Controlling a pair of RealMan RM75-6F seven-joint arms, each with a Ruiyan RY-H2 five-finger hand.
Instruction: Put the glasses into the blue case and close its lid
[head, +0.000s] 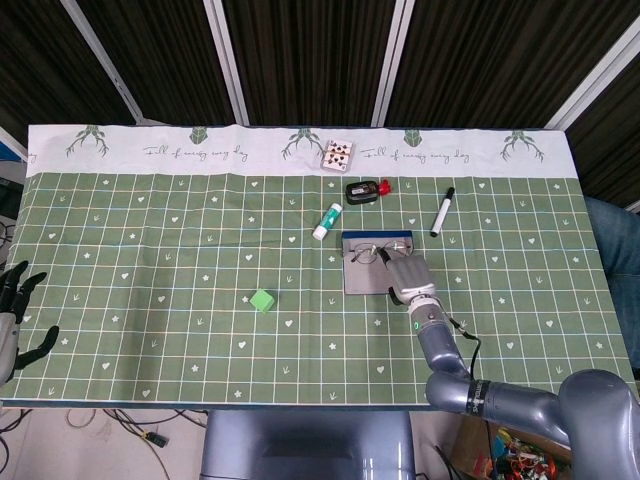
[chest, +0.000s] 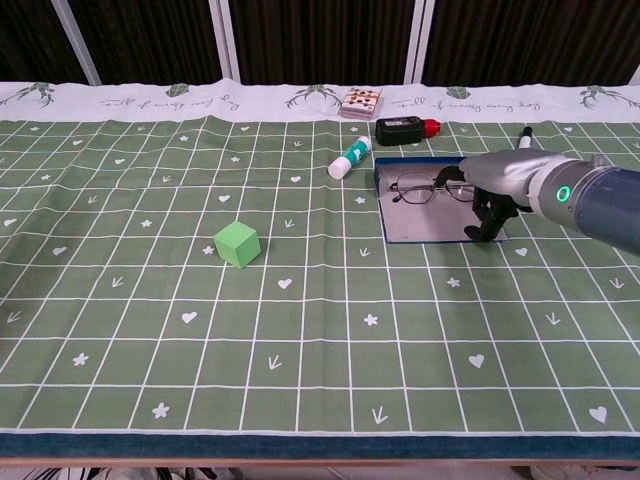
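Note:
The glasses lie on the back part of the open blue case, whose grey inside faces up. My right hand hovers low over the case's right side. Its fingers reach to the middle of the glasses, and its thumb points down at the front right corner of the case. I see nothing gripped in it. My left hand hangs with fingers apart off the table's left edge, seen only in the head view.
A green cube sits left of the case. Behind the case lie a glue stick, a black device with a red cap, a black marker and a card box.

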